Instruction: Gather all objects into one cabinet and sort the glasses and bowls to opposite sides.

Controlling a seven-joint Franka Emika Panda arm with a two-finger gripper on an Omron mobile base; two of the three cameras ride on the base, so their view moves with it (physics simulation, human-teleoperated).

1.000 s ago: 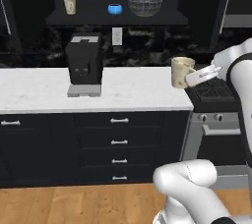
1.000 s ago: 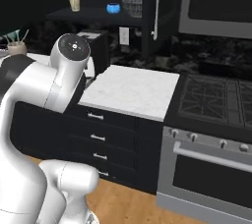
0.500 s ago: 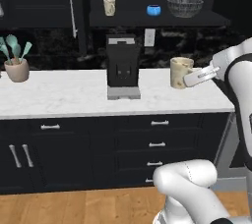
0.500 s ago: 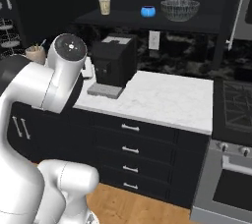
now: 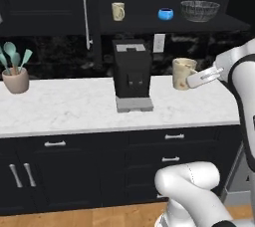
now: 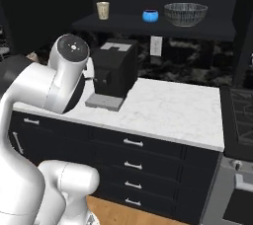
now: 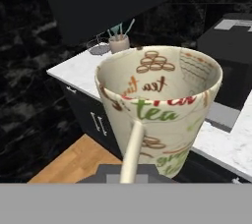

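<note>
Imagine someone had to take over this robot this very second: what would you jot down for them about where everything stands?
Gripper: shut on the held mug by its handle, carried upright in front of the counter, right of the coffee machine.
On the open cabinet shelf: second mug at left, blue vessel in the middle, see-through bowl at right.
Done: three things are on the shelf.
Left: set the held mug beside the other mug, away from the bowl.

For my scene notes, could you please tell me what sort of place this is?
A home kitchen, rendered rather than real: a black coffee machine stands on a white marble counter above black drawers, and a stove sits at the counter's end.
</note>
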